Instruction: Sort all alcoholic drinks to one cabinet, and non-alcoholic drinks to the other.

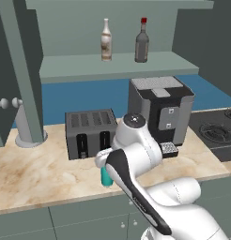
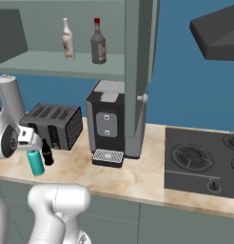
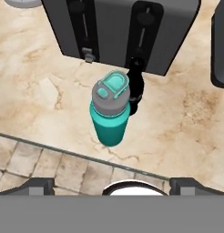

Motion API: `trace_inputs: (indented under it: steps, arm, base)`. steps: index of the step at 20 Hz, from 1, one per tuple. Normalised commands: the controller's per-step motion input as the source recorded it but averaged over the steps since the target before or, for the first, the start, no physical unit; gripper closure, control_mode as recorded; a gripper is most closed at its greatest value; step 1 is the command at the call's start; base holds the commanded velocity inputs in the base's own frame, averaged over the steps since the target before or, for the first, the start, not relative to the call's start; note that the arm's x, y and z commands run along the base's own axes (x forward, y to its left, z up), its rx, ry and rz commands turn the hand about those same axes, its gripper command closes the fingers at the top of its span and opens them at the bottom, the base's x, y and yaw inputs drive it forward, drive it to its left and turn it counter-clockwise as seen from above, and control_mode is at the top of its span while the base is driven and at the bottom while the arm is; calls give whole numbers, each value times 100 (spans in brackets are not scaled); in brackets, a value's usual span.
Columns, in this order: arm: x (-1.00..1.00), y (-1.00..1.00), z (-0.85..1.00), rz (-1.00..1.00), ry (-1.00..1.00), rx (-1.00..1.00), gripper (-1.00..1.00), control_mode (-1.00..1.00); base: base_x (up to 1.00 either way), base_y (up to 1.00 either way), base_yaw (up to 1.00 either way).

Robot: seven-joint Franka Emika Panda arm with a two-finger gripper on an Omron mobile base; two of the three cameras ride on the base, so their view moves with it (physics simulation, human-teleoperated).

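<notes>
I see the teal flask (image 3: 109,117) with its grey cap upright on the marbled worktop (image 3: 36,91), the small black bottle (image 3: 135,86) just behind it, before the toaster (image 3: 123,27). My gripper (image 3: 112,184) hovers above, jaws apart. Two slim bottles stand on the open cabinet shelf (image 1: 80,65).

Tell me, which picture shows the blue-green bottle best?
The hand view: the teal flask stands whole, seen from above. The right base view shows it small, its cap hidden by the gripper, and the left base view just a sliver behind the arm.
</notes>
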Motion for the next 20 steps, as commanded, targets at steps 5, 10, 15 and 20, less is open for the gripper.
trace_inputs:
  steps: [5,10,15,20]
  arm:
    - [20,6,-20,0,1,0,-100,-100]
    - [17,8,-17,0,0,0,-100,-100]
    - [20,4,-10,0,0,0,-100,-100]
    - [17,1,-6,0,0,0,-100,-100]
  base:
    - [0,0,0]
    - [0,0,0]
    - [0,0,0]
    - [0,0,0]
